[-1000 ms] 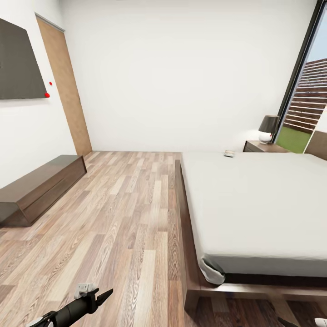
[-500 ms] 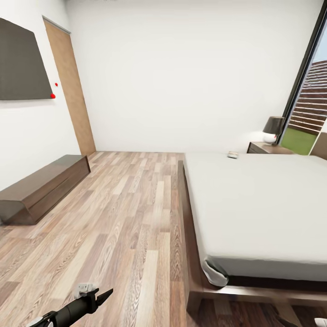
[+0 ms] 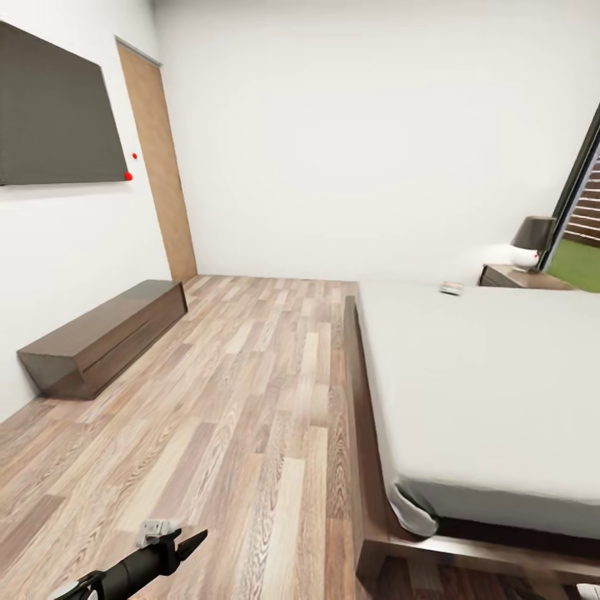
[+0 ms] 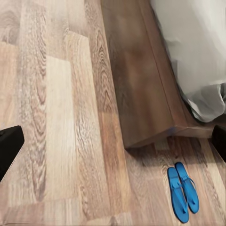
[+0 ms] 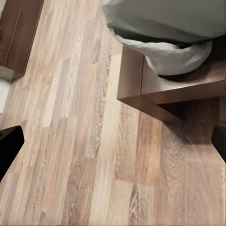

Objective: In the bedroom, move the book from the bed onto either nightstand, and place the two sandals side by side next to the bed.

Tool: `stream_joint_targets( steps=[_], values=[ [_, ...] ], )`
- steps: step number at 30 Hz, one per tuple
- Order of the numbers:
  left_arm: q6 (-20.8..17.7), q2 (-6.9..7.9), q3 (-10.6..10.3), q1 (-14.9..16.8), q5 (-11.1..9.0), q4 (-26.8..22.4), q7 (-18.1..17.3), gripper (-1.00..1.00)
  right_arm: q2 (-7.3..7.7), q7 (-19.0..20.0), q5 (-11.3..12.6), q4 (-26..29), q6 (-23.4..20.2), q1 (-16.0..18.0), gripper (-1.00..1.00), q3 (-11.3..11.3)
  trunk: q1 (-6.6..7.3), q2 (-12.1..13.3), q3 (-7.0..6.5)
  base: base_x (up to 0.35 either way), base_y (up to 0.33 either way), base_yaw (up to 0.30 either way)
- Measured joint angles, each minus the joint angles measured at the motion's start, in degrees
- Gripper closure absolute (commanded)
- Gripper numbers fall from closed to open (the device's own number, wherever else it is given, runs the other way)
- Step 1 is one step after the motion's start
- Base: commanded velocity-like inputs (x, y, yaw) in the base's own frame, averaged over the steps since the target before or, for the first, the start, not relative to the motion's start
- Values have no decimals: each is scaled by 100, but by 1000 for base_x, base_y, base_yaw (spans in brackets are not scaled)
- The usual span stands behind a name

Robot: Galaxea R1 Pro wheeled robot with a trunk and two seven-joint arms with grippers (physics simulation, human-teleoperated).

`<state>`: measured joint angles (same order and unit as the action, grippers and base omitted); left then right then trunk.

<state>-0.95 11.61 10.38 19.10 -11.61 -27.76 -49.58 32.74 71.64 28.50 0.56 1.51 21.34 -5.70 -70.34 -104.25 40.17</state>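
While the left gripper (image 3: 198,540) hangs low over bare floor (image 3: 242,392), jaws wide apart in the wrist view, the right's fingers (image 5: 9,143) sit spread too. Book (image 3: 451,288) lies at the bed's (image 3: 475,375) far edge near the nightstand (image 3: 521,277). Sandals (image 4: 182,191) lie paired just off the frame corner.

Plenty of open floor (image 3: 250,400) ran between the long low cabinet (image 3: 104,337) on the left and the bed (image 3: 492,392) on the right. The two sandals (image 4: 182,192) sat just off the bed frame's corner.
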Motion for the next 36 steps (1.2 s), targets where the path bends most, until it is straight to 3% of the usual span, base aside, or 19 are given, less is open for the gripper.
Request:
stream_joint_targets(
  steps=[36],
  values=[
    [8,0,-10,0,7,149,0,-100,-6,-6,-2,0,0,0,-100,0,0,0,0,0,0,278]
  ],
)
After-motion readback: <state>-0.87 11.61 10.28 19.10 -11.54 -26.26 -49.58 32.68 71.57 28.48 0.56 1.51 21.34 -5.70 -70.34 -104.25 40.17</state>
